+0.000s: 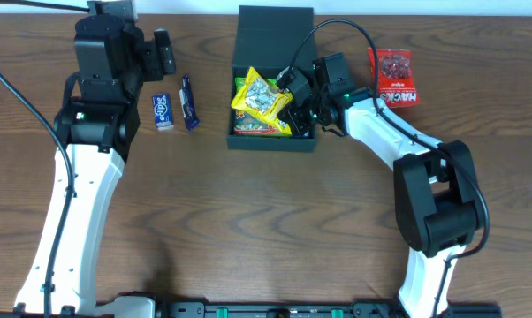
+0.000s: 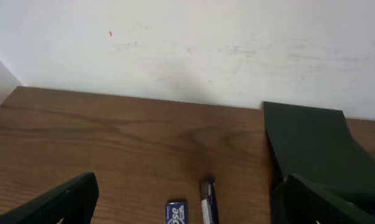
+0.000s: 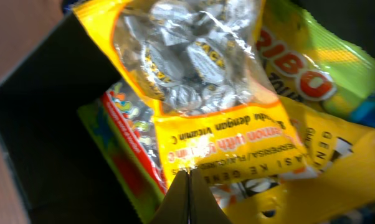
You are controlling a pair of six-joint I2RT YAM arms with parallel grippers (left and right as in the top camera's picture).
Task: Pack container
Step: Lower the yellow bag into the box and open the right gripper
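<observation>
Brown wood-grain table, white wall behind it. Two arms at work, one on each side.

One container: dark, box-shaped, at the far centre of the table. Its flap lid stands open at the back edge.

Packets inside the container, at least three counted:
- One yellow bag with a clear window showing silver-wrapped sweets. It lies tilted on top of the others.
- One yellow-and-green packet with large red letters, partly under the bag.
- One green packet with a red panel, lower down against the dark inner wall.

The pile could hide more; the count cannot be pushed further.

Right gripper reaches into the container from the right side. Its two fingers are pressed together with no gap showing, their tips at the lower edge of the yellow bag.

Left gripper hangs over the far left of the table, well apart from the container. Its fingers are spread wide with nothing between them.

Packets loose on the table, three counted:
- One small blue-and-white packet, left of the container.
- One dark blue bar, just beside that packet on its right.
- One red packet, right of the container, near the right arm.
</observation>
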